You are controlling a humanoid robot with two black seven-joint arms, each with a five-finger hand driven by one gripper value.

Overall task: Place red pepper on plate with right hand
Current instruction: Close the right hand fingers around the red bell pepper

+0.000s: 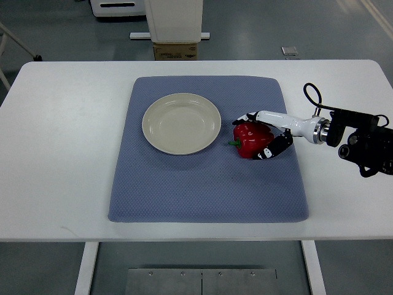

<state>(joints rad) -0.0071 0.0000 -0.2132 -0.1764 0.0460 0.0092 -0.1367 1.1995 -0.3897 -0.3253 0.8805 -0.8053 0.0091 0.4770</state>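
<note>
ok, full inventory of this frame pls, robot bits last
table: 1, white, fills most of the view
mat: 1, blue-grey, centre of table
plate: 1, cream, empty, on mat, left of pepper
pepper: 1, red with green stem, on mat, right of plate
box: 1, brown, floor beyond table
stand: 1, white, behind the box
right hand: 1, white and black, fingers wrapped around pepper; arm from right edge
left hand: not in view
</note>
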